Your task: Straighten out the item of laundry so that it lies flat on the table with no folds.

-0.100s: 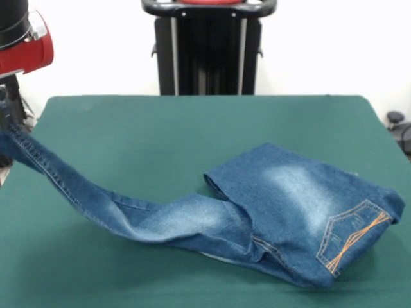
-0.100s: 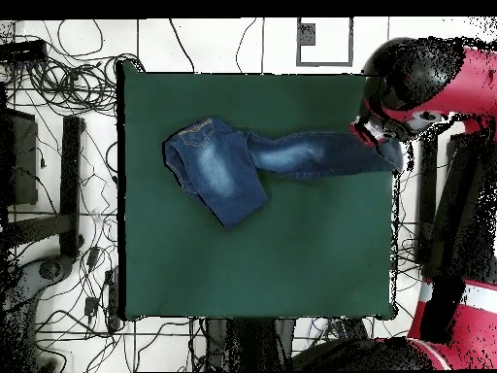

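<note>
Laundry: a pair of blue denim jeans with whitish faded patches and tan stitching, on the dark green cloth-topped rectangular table.
Jeans, front view: the seat and waist part lies bunched at the lower right of the frame, on the table; one back pocket with orange crossed embroidery faces up near the right end.
Leg, front view: a single leg runs from the bunched part toward the left edge of the frame, rising off the cloth as it goes, with its stitched seam uppermost; its far end is lifted at the left edge, below the red and black arm in the upper left corner.
Folds: the denim is doubled over itself where the leg meets the seat, with a rolled edge and a pale underside showing beneath.
Jeans, overhead view: the body sits in the upper left part of the green top; the leg stretches right to the table's right edge.
Arm, overhead view: its black and red bulk stands over the upper right corner of the table, covering the leg's end.
Gripper: at the left edge of the front view, nearly closed and clamped on the end of the leg, holding it up off the table.
</note>
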### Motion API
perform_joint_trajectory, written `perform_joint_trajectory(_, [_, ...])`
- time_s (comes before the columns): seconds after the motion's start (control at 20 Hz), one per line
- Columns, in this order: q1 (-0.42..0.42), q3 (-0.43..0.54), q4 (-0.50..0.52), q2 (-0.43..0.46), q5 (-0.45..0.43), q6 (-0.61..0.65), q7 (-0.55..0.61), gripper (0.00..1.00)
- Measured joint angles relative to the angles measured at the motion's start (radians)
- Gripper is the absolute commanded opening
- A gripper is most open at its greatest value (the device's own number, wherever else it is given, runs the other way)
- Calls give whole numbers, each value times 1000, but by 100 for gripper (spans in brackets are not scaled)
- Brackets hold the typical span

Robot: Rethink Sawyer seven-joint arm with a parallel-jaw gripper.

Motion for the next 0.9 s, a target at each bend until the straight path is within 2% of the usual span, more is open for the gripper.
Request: perform_joint_trajectory(0.9, [12, -1, 0, -15, 34, -5, 0, 100])
